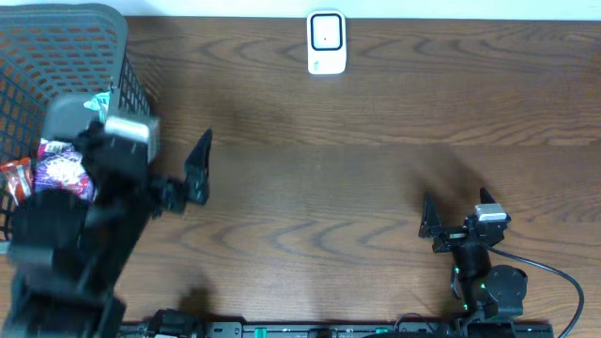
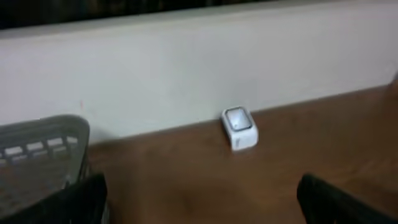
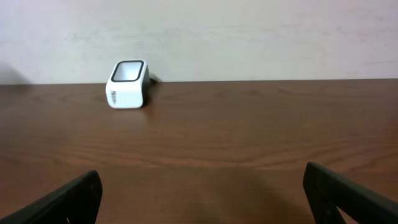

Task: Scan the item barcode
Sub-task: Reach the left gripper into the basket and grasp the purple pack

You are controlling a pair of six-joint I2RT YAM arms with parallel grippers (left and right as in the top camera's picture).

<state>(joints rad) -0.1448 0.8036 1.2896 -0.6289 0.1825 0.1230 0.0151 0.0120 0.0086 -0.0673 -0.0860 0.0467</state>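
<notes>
Tools gape wide and empty, your left tool (image 2: 202, 202) and right tool (image 3: 202, 196); small white boxy scanner (image 1: 327, 42) stands well beyond them.

The tabletop (image 1: 329, 188) is finished in smooth, low-sheen brown wood grain. The scanner (image 1: 327, 42) is housed in smooth white plastic with a dark glossy window. The basket (image 1: 66, 13) is formed of matt grey plastic mesh; the packets (image 1: 58, 171) are wrapped in glossy printed film.
</notes>
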